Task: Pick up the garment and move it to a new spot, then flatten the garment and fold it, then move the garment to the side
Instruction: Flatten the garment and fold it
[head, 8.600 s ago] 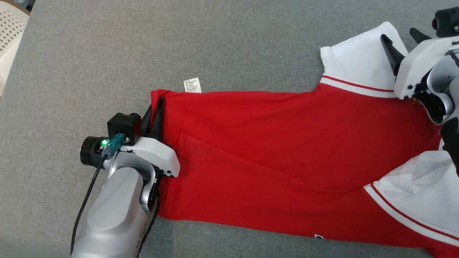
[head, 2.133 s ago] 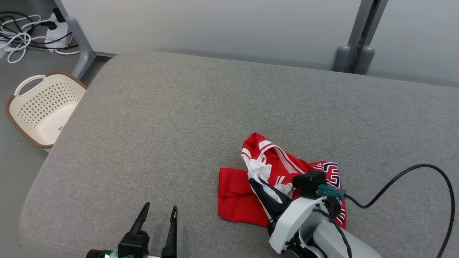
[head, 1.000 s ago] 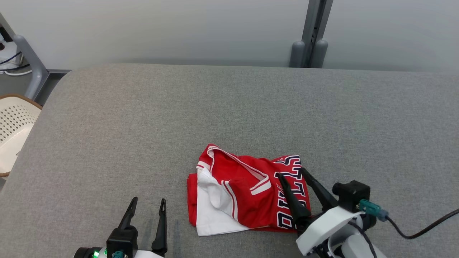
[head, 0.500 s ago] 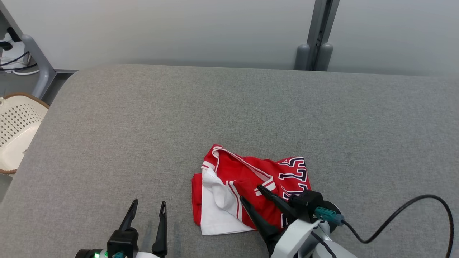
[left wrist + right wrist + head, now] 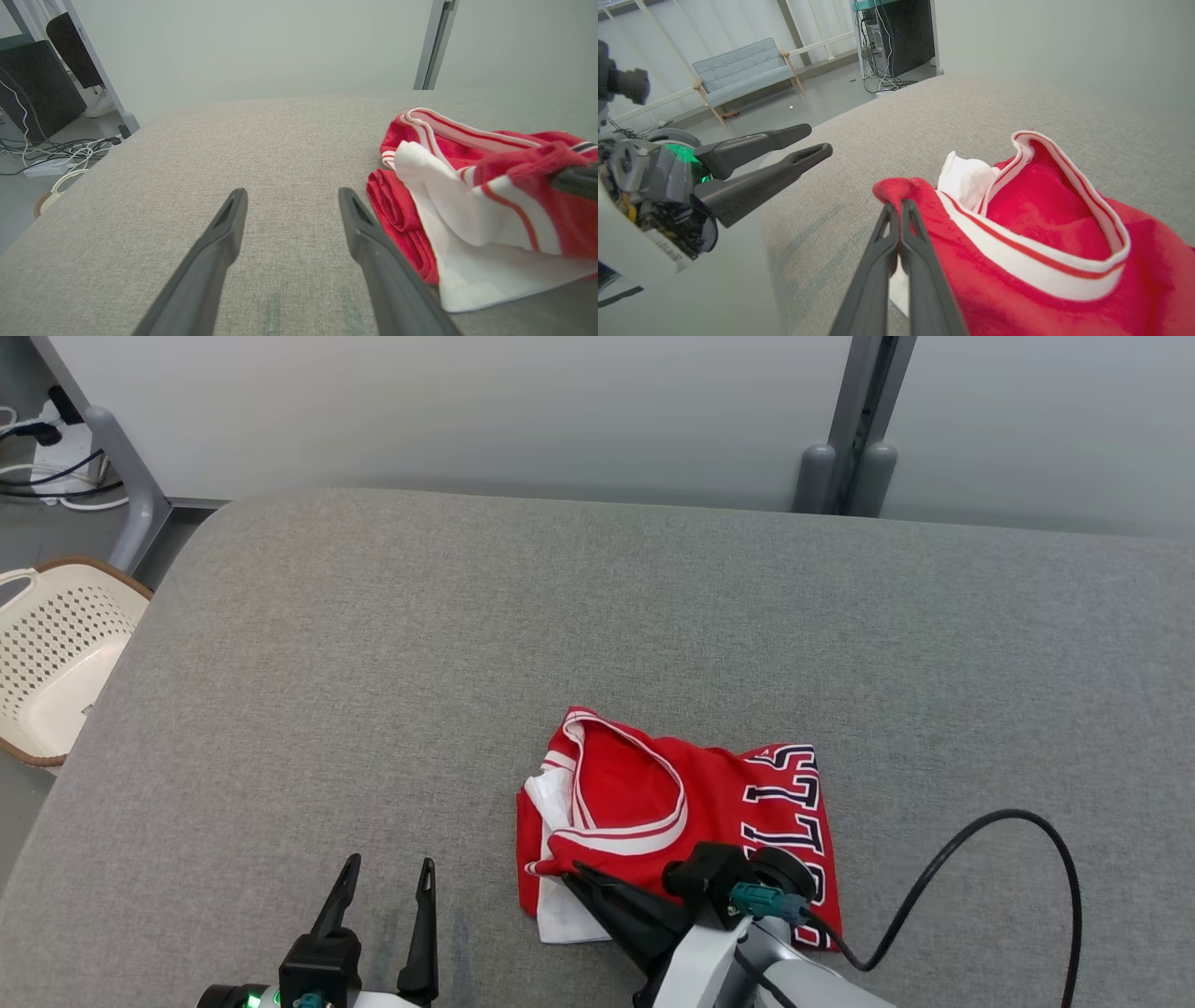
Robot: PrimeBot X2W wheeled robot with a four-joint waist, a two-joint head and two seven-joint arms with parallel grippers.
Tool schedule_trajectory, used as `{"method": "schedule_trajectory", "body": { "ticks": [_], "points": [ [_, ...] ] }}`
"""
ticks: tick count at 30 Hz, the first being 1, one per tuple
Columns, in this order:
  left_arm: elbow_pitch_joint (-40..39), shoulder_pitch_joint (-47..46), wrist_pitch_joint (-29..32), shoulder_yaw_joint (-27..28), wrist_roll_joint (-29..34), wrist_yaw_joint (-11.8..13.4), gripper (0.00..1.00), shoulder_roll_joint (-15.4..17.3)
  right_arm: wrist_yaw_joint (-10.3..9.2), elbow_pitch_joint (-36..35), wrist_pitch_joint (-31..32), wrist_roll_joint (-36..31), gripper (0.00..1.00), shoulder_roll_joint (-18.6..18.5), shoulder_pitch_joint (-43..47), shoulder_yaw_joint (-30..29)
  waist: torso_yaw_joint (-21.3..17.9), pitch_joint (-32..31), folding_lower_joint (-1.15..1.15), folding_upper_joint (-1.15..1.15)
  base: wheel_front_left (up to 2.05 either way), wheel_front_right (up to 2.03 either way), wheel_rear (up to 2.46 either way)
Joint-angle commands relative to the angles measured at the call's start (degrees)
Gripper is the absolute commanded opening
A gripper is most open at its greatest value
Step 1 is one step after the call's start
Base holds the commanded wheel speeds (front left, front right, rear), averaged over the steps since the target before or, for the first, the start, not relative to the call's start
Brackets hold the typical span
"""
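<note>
Red-and-white garment pinched at one edge on the grey desk.
The right gripper has its jaws closed on a raised fold of red cloth at the garment's near left edge, beside the white-trimmed neckline. The crumpled garment lies right of centre on the near part of the desk. The left gripper hovers near its left side, jaws spread wide and holding nothing. A cream basket stands off the desk's left side.

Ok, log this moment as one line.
right gripper: shut on garment | left gripper: open, off garment | garment: folded, lying on grey pad
</note>
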Motion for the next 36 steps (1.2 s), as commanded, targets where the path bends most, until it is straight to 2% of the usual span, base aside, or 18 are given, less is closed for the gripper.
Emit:
{"method": "schedule_trajectory", "body": {
  "ticks": [1,9,10,11,12,16,19,25,26,31,36],
  "points": [
    [-0.1,0.2,0.0,0.0,-0.2,0.2,1.0,0.2,0.0,0.1,0.1,0.4,0.0,-0.4,-1.2,1.5,0.1,0.1,0.0,0.0,0.0,0.0,0.0],
    [0.1,-1.2,0.0,-0.8,-0.5,0.2,1.0,0.2,0.0,2.9,0.1,3.6,0.0,-0.3,-4.4,13.0,0.6,0.7,0.0,0.0,0.0,0.0,0.0],
    [0.2,-1.4,0.0,-1.1,-0.4,0.3,1.0,0.2,0.0,4.2,-0.1,4.8,0.24,-0.4,-5.1,14.4,0.8,0.8,0.0,0.0,0.0,0.0,0.0],
    [0.3,-1.5,0.0,-1.2,-0.5,0.3,1.0,0.2,0.0,4.6,-0.2,5.4,0.7,-0.3,-5.3,15.1,0.9,0.8,0.0,0.0,0.0,0.0,0.0],
    [0.3,-1.6,0.0,-1.2,-0.5,0.4,1.0,0.2,0.0,4.9,-0.5,6.0,1.0,-0.3,-5.6,15.2,0.9,0.9,0.0,0.0,0.0,0.0,0.0],
    [0.7,-1.7,0.0,-0.9,0.4,1.1,1.0,0.2,0.0,5.9,-1.8,6.0,1.0,-0.4,-6.7,14.6,0.6,1.1,0.0,0.0,0.0,0.0,0.0],
    [0.7,-1.6,0.0,-0.3,0.8,1.5,1.0,0.2,0.0,7.1,-2.3,4.8,1.0,-0.4,-7.0,10.4,-0.2,1.0,0.0,0.0,0.0,0.0,0.0],
    [0.1,-1.9,0.0,0.8,0.9,1.6,1.0,0.2,0.0,5.5,-2.3,-5.2,1.0,-0.4,-2.3,-11.4,-2.4,0.8,0.0,0.0,0.0,0.0,0.0],
    [0.1,-1.9,0.0,0.8,0.9,1.6,1.0,0.2,0.0,5.5,-2.3,-5.2,1.0,-0.4,-2.3,-11.4,-2.4,0.8,0.0,0.0,0.0,0.0,0.0],
    [-0.3,-2.0,0.0,1.5,1.2,1.9,1.0,0.2,0.0,1.6,-2.3,-14.4,1.0,-0.3,4.5,-29.3,-4.4,0.7,0.0,0.0,0.0,0.0,0.0],
    [-0.3,-2.0,-0.1,2.5,1.3,1.8,1.0,0.2,0.0,-2.2,-2.3,-18.6,1.0,-0.3,9.8,-39.6,-6.3,0.3,0.0,0.0,0.0,0.0,0.0]
  ]
}}
